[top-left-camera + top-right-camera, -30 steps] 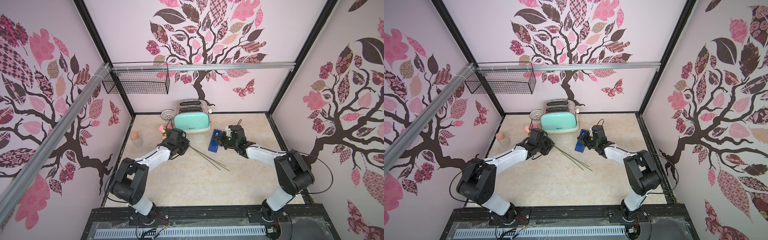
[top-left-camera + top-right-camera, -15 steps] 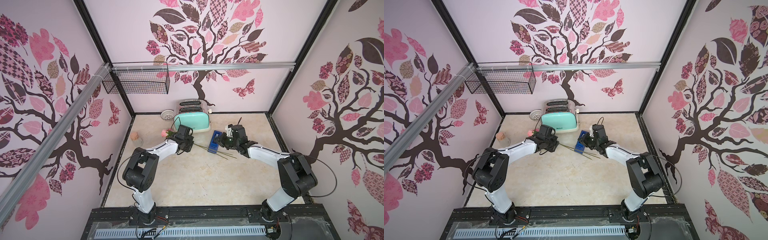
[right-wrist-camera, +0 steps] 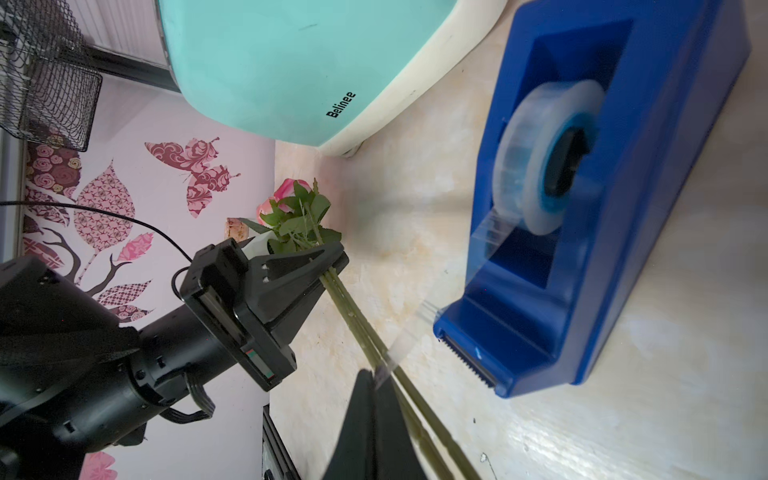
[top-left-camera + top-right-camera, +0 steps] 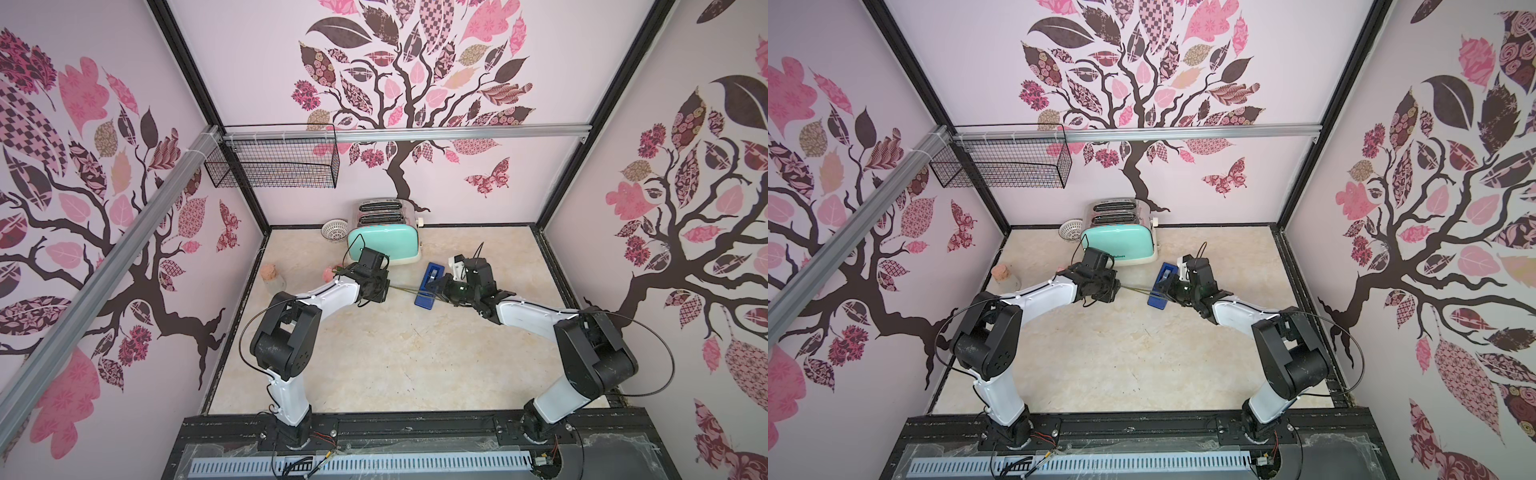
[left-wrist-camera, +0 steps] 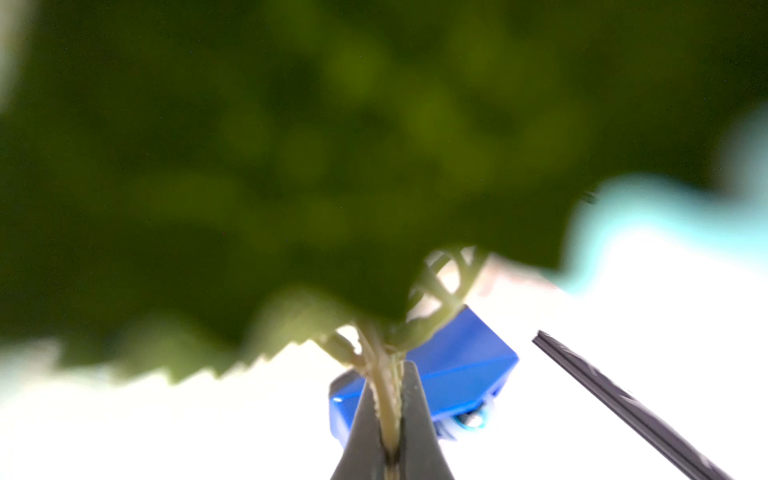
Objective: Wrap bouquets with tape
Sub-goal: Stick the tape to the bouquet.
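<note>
The bouquet's pink roses and green leaves sit behind my left gripper, which is shut on the thin green stems. The left wrist view shows those stems pinched between the left gripper's jaws under a blurred leaf. The tape roll sits in the blue dispenser. A clear strip runs from it across the stems to my right gripper, which is shut on the strip's end. In both top views the stems bridge the left gripper and the dispenser, beside the right gripper.
The mint toaster stands just behind both grippers, with a small white basket at its left. A corked jar stands near the left wall. A black wire basket hangs from the back rail.
My left gripper has carried the bouquet right and back. The stems have swung from slanting toward the front to pointing level at the dispenser. The right gripper has barely moved.
</note>
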`<state>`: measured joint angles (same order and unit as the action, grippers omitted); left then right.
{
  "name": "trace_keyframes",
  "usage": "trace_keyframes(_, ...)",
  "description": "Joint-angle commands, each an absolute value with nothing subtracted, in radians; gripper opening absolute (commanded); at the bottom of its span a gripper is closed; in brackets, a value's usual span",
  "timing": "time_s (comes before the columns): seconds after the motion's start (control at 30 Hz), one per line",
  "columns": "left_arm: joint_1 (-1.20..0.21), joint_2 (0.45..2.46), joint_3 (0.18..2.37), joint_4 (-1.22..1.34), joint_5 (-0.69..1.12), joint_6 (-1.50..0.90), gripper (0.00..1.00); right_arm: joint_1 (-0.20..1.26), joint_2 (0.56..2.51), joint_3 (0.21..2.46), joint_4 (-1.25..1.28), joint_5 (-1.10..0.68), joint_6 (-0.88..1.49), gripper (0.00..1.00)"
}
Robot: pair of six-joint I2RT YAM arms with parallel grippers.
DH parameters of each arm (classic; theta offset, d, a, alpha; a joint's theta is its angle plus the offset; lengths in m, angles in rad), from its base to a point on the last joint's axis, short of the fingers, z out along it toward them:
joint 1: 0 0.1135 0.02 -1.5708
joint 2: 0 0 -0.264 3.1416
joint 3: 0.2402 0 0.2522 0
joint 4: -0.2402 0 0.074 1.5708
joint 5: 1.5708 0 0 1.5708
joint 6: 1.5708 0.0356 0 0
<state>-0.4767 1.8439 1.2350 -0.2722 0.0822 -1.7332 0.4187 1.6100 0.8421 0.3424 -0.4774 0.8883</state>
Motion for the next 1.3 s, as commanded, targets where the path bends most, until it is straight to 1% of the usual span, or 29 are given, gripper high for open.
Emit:
trace_keyframes(0.0,-0.496,1.885,1.298,-0.303,0.088,-1.78,0.0,0.442,1.596,0.838,0.398,-0.525,0.853,0.0)
trace_keyframes(0.13,-0.528,1.905,1.34,-0.331,0.068,-1.799,0.0,0.457,1.599,0.811,0.438,-0.516,0.845,0.0)
trace_keyframes(0.6,-0.611,1.95,1.441,-0.393,0.022,-1.851,0.0,0.477,1.612,0.769,0.446,-0.485,0.754,0.0)
trace_keyframes(0.93,-0.628,1.971,1.491,-0.39,0.028,-1.865,0.0,0.494,1.615,0.758,0.441,-0.465,0.715,0.0)
trace_keyframes(1.27,-0.625,1.942,1.474,-0.376,0.022,-1.873,0.0,0.497,1.62,0.739,0.387,-0.419,0.638,0.0)
